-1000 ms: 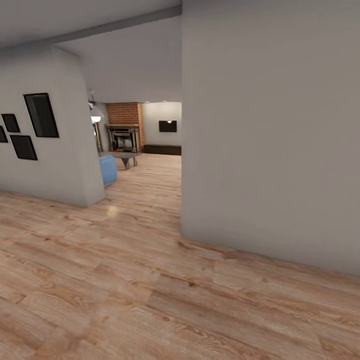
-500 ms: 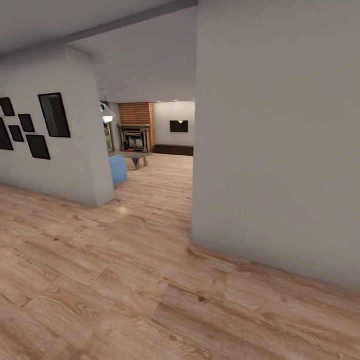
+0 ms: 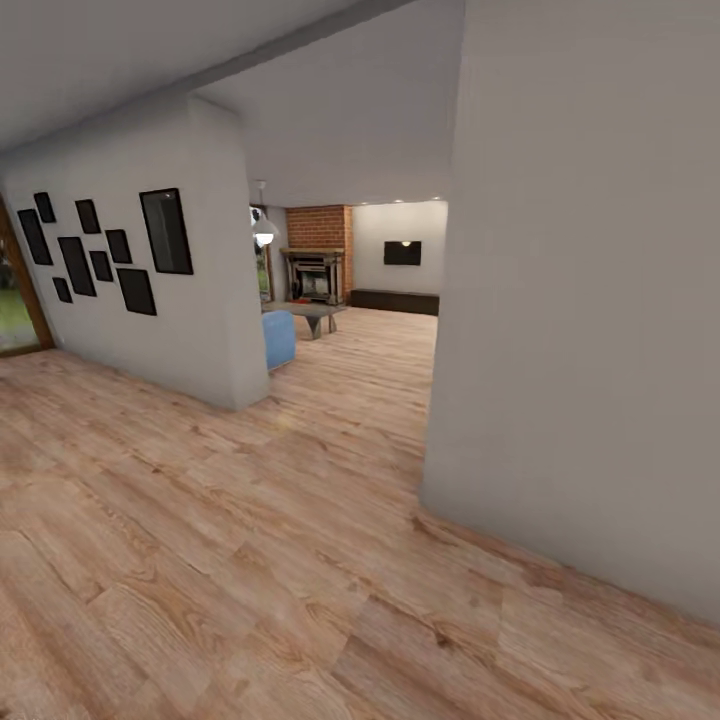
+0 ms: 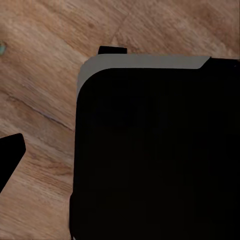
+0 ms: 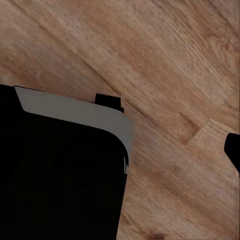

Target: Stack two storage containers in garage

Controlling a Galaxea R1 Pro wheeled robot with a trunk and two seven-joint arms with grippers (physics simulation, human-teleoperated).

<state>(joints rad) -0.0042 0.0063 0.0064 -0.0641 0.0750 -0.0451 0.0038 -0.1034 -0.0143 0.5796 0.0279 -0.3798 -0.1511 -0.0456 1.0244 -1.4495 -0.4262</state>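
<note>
you face a hallway of plank floor: framed pictures at left, the living room with sofa and fireplace ahead, a wall at right. pincer states: cannot tell.

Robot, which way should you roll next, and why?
Probably forward through the opening between the two white walls, toward the red brick fireplace. That far room with the blue sofa looks like the living room, and no orange-red bins are in sight yet.

A black rounded-corner body with a grey edge sits above light wood plank flooring.
</note>
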